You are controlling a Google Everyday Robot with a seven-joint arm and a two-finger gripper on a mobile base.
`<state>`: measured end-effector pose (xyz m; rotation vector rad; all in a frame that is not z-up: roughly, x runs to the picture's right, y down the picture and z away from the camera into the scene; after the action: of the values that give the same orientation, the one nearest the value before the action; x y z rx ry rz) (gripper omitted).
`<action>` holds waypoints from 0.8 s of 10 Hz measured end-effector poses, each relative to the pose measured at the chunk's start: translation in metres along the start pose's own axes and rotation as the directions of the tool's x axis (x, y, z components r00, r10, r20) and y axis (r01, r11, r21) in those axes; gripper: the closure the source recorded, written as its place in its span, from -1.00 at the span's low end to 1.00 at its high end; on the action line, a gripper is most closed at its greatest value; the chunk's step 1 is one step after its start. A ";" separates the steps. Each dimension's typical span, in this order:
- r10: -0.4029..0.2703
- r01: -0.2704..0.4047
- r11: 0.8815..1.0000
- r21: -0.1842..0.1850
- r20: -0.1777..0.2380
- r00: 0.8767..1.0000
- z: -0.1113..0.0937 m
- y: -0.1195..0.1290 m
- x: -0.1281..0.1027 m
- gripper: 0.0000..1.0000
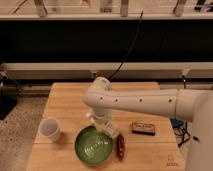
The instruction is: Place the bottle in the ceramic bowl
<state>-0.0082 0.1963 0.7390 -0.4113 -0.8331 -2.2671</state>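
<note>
Camera view: gripper (103,121) low at far-right rim of bowl (81,150) on bench (65,100), bottle (111,130) tilted against it over that rim, hold cannot be told; bottle judged light, stiff, slick plastic, best gripped mid-body below cap.

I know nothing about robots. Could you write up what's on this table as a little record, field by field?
surface: wooden table
gripper: at the arm's end, just above the green bowl's far right rim
bottle: whitish, at the gripper, over that rim
green bowl: glossy, near the table's front edge
white cup: left of the bowl, apart from it
dark red oblong object: close beside the bowl's right side
flat packet: farther right
</note>
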 end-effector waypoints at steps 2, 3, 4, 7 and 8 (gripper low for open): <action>-0.024 0.024 1.000 0.009 -0.020 1.000 0.001 -0.010 0.002 0.94; -0.040 0.040 0.999 0.022 -0.031 0.999 0.001 -0.017 0.000 0.99; -0.051 0.053 0.998 0.028 -0.042 0.998 0.001 -0.022 0.000 1.00; -0.093 0.096 0.995 0.039 -0.072 0.993 0.000 -0.037 -0.005 1.00; -0.102 0.105 0.994 0.042 -0.080 0.992 0.000 -0.041 -0.007 1.00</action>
<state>-0.0316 0.2226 0.7172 -0.2618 -0.8835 -2.3381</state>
